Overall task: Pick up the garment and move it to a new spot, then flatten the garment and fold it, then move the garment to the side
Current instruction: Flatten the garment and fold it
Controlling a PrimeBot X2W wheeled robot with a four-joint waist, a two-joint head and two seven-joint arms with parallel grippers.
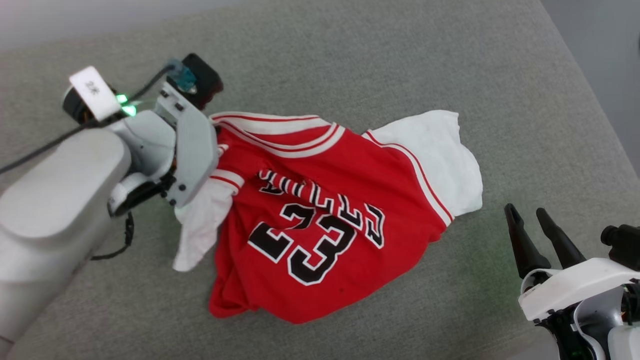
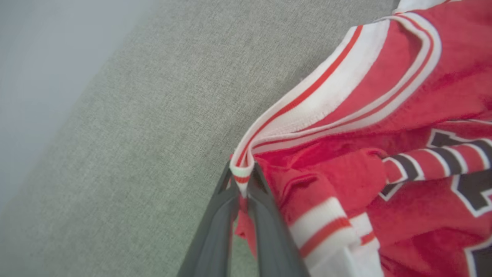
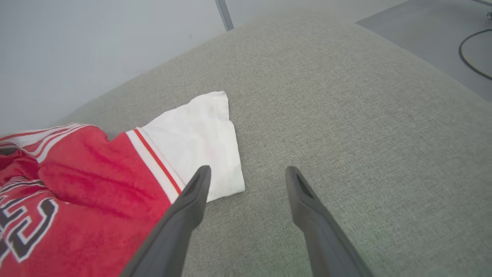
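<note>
Head camera looks steeply down on the garment (image 1: pixel 325 220). Left wrist camera sits close along the left gripper (image 2: pixel 243 184), striped trim (image 2: pixel 315 104) at its tips; right wrist camera sits farther off behind the right gripper (image 3: pixel 248 171), sharing the head view's white sleeve (image 3: pixel 200 134) beside its finger.

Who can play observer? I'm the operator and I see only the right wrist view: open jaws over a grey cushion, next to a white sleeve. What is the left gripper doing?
Observer: The left gripper is shut on the shirt, pinching its striped trim.
Operator: I see only part of the black print. What does it say?
Observer: In the head view the number 23 faces up, the 2 broken by a fold.
Operator: Is there another sleeve?
Observer: Yes, a second white sleeve lies bunched at the shirt's far side, beside the left wrist.
</note>
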